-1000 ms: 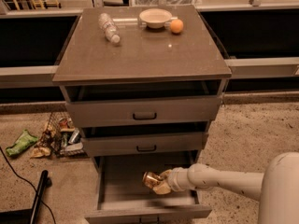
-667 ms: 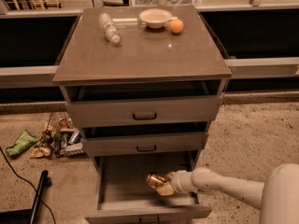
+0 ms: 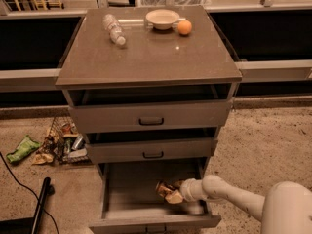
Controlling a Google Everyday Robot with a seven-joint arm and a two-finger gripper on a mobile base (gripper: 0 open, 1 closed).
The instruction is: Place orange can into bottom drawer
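Observation:
The orange can [image 3: 164, 188] is a small shiny copper-orange can held low inside the open bottom drawer [image 3: 126, 199], on its right side near the drawer floor. My gripper [image 3: 171, 193] reaches in from the lower right on a white arm and is shut on the can. The bottom drawer is pulled out, showing its grey wood-grain floor. The two upper drawers stand slightly ajar.
On the cabinet top [image 3: 146, 57] lie a clear plastic bottle [image 3: 113, 29], a white bowl [image 3: 162, 18] and a round orange fruit [image 3: 184, 27]. Litter [image 3: 53, 145] lies on the floor left of the cabinet. A black pole [image 3: 36, 208] and cable are at the lower left.
The gripper has moved the can lower and a little further into the bottom drawer, toward the drawer floor.

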